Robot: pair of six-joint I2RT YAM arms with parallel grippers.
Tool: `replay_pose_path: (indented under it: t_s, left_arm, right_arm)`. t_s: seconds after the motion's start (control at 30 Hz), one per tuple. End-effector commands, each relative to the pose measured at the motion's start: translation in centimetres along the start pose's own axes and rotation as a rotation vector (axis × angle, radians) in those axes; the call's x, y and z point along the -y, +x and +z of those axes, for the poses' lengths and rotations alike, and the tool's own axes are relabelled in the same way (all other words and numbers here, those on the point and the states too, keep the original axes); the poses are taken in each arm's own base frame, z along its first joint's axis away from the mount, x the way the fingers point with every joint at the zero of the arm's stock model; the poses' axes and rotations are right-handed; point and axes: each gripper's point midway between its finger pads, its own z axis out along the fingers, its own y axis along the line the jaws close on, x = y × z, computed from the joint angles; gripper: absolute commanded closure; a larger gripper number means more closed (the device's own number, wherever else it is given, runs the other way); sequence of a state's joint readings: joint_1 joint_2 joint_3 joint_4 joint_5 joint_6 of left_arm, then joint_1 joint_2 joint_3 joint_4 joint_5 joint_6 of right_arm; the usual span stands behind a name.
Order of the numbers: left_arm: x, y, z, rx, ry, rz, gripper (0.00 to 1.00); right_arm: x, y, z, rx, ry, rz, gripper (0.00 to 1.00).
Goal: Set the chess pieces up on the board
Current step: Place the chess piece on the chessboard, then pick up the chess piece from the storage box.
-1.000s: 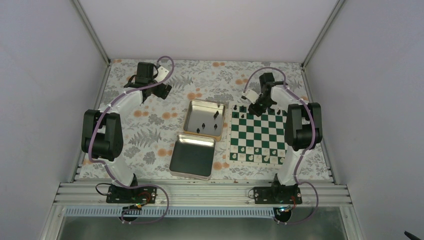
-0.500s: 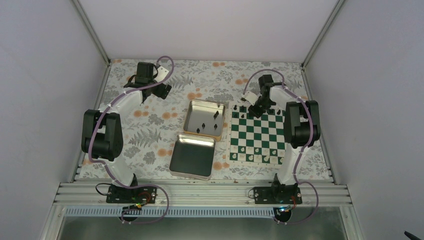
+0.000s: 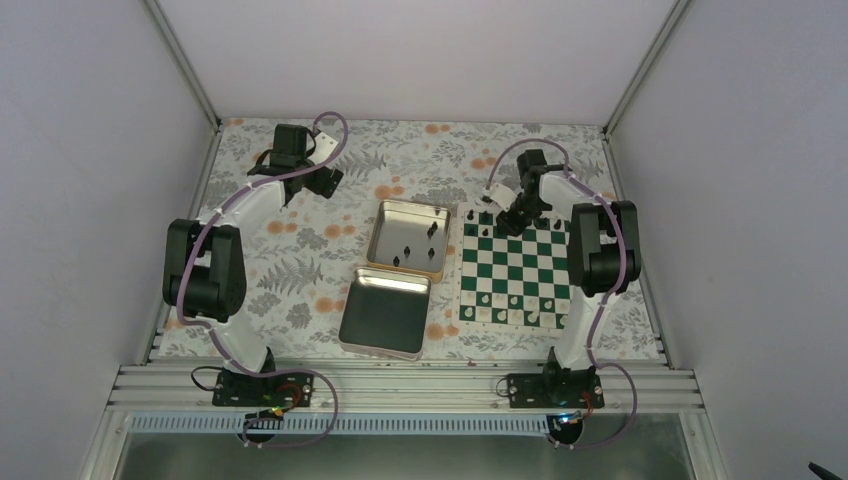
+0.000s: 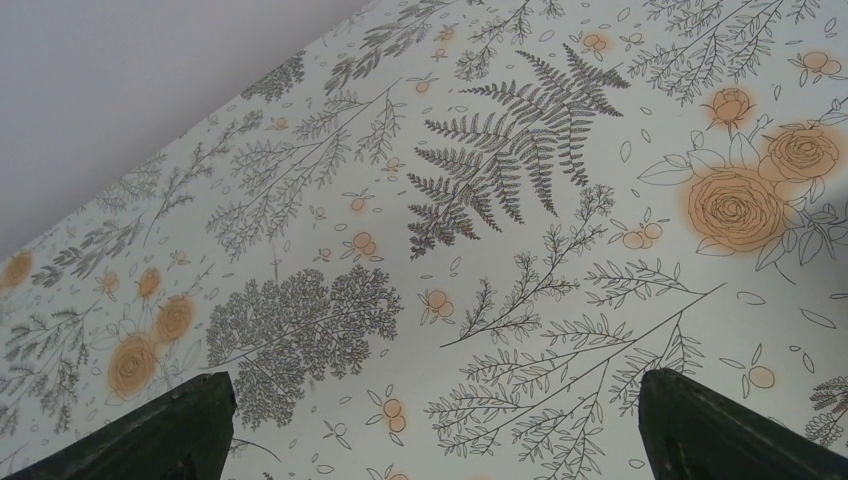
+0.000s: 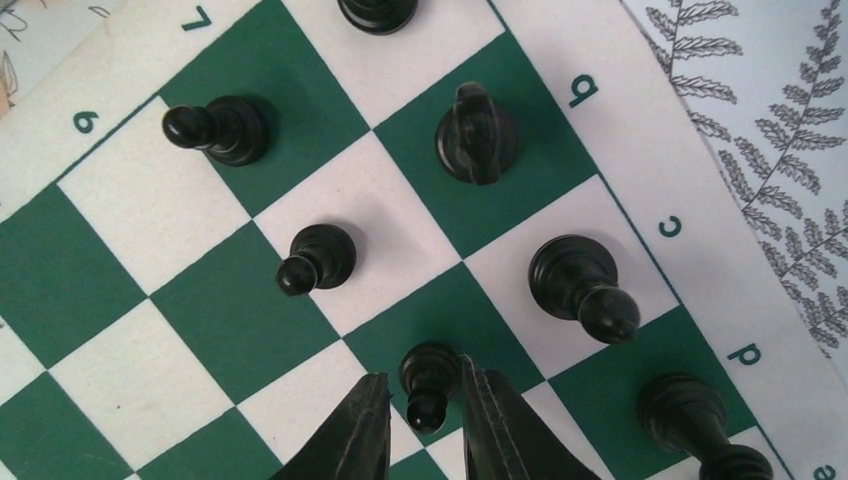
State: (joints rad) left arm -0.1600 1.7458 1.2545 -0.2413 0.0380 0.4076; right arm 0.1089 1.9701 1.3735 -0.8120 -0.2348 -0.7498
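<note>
The green and white board (image 3: pixel 515 275) lies right of centre. Black pieces stand along its far rows. In the right wrist view my right gripper (image 5: pixel 423 385) straddles a black pawn (image 5: pixel 431 372) that stands upright on a green square. The jaws are narrowly apart, with a small gap on each side of the pawn's head. Around it stand two more pawns (image 5: pixel 315 257), a knight (image 5: pixel 476 132) and a bishop (image 5: pixel 582 287). In the top view my right gripper (image 3: pixel 510 222) is over the board's far rows, a little left of the middle. My left gripper (image 3: pixel 325 180) is open and empty over the floral cloth (image 4: pixel 437 440).
An open metal tin (image 3: pixel 392 218) left of the board holds a few black pieces (image 3: pixel 432 230). Its lid (image 3: pixel 387 312) lies in front of it. White pieces (image 3: pixel 482 298) stand along the board's near rows. Walls enclose the table on three sides.
My right gripper has lowered slightly over the board. The left arm has not moved.
</note>
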Motion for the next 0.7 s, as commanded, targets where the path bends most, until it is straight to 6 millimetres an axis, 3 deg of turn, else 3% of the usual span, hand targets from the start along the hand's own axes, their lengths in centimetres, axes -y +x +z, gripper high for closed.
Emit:
replay_pose_path:
  t_s: [0.0, 0.17, 0.37, 0.5, 0.67]
  left_arm:
    - [-0.3, -0.9, -0.2, 0.025, -0.008, 0.002, 0.0]
    - [-0.3, -1.0, -0.3, 0.029, -0.008, 0.003, 0.0]
    - [-0.3, -1.2, -0.6, 0.035, -0.01, 0.003, 0.0]
    - [-0.4, -1.2, -0.7, 0.036, -0.009, 0.001, 0.0]
    - [-0.3, -1.4, -0.8, 0.04, -0.006, 0.002, 0.0]
  right_arm:
    - [-0.2, -1.2, -2.5, 0.046, 0.003, 0.002, 0.79]
    - [-2.2, -4.6, -5.8, 0.094, 0.007, -0.07, 0.78]
    - [-7.9, -10.6, -7.5, 0.132, 0.006, -0.258, 0.77]
    - [-12.1, -14.2, -6.9, 0.176, -0.012, -0.375, 0.75]
    - [-16.3, -15.6, -3.6, 0.134, -0.061, -0.469, 0.73]
